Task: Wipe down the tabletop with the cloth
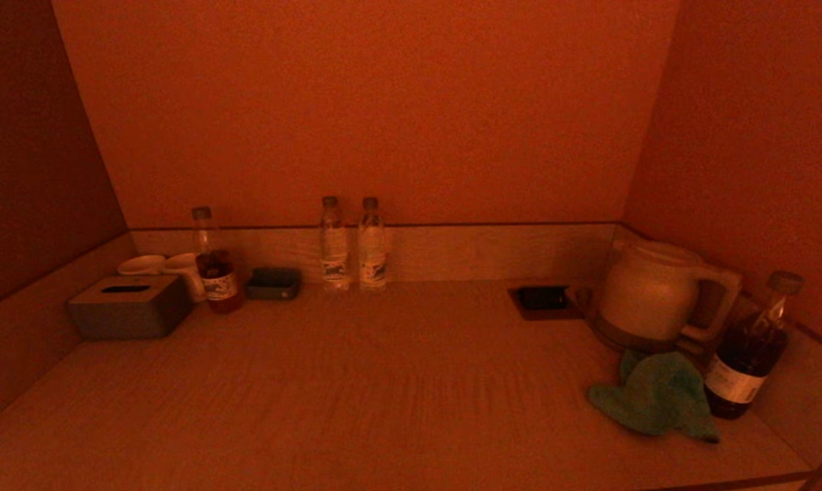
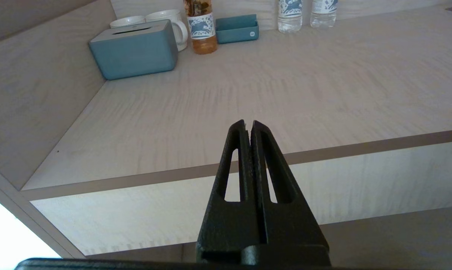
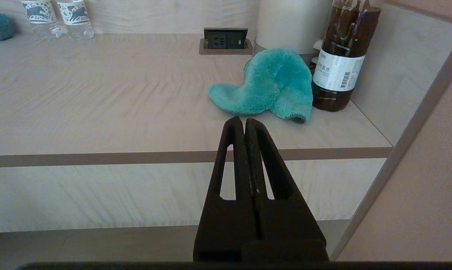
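Note:
A crumpled teal cloth (image 1: 656,399) lies on the wooden tabletop (image 1: 383,382) at the right, in front of a white kettle and beside a dark bottle. It also shows in the right wrist view (image 3: 271,86). My right gripper (image 3: 244,120) is shut and empty, held before the table's front edge, short of the cloth. My left gripper (image 2: 247,123) is shut and empty, held before the front edge on the left side. Neither gripper shows in the head view.
A white kettle (image 1: 649,293) and a dark bottle (image 1: 748,354) stand at the right. A socket panel (image 1: 544,300) is set in the top. Two water bottles (image 1: 353,245) stand at the back. A tissue box (image 1: 131,307), cups (image 1: 162,266), a tea bottle (image 1: 216,269) and a small tray (image 1: 273,283) stand at the left. Walls close three sides.

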### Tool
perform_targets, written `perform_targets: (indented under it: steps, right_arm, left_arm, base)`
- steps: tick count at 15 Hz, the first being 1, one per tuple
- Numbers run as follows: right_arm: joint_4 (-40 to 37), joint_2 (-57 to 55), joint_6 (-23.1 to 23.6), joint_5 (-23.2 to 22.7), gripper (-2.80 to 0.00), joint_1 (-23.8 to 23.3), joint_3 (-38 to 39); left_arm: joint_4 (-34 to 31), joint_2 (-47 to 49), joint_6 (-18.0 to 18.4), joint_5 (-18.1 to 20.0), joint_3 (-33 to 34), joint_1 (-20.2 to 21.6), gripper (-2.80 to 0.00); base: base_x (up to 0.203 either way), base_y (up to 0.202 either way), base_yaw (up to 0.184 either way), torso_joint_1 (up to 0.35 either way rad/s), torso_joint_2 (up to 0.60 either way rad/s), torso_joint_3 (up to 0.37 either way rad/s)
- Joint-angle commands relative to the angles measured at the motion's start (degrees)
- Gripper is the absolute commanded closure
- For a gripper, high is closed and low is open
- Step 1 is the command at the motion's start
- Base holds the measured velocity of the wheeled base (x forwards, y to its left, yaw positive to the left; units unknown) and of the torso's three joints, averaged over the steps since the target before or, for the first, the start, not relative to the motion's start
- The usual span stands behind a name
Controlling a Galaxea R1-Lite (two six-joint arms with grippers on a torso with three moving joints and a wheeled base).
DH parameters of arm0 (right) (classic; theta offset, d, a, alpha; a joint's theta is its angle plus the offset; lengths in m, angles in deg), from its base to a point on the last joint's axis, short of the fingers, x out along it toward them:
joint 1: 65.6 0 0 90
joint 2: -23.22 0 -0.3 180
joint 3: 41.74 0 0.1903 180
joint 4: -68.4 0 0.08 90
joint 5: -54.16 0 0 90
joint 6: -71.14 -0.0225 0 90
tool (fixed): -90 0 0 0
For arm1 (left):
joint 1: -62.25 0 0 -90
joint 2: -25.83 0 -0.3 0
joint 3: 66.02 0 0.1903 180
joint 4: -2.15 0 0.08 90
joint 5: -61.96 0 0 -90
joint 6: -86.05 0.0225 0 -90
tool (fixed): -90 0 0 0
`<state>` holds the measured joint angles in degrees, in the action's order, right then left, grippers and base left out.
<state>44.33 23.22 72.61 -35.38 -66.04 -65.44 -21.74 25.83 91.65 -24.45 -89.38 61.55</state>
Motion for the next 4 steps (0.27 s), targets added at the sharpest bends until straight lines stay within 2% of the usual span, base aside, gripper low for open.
perform_targets:
  steps: [1, 4]
  right_arm:
    - [0.0, 0.0, 0.0, 0.0, 0.00, 0.0, 0.0]
    - [0.1, 0.0, 0.1, -0.2, 0.00, 0.0, 0.0]
  left_arm:
    - [0.0, 0.0, 0.0, 0.0, 0.0, 0.0, 0.00]
    - [0.0, 0.0, 0.0, 0.0, 0.0, 0.0, 0.00]
  base:
    - [0.000, 0.000, 0.000, 0.000, 0.00, 0.000]
    - [0.000, 0.000, 0.000, 0.000, 0.00, 0.000]
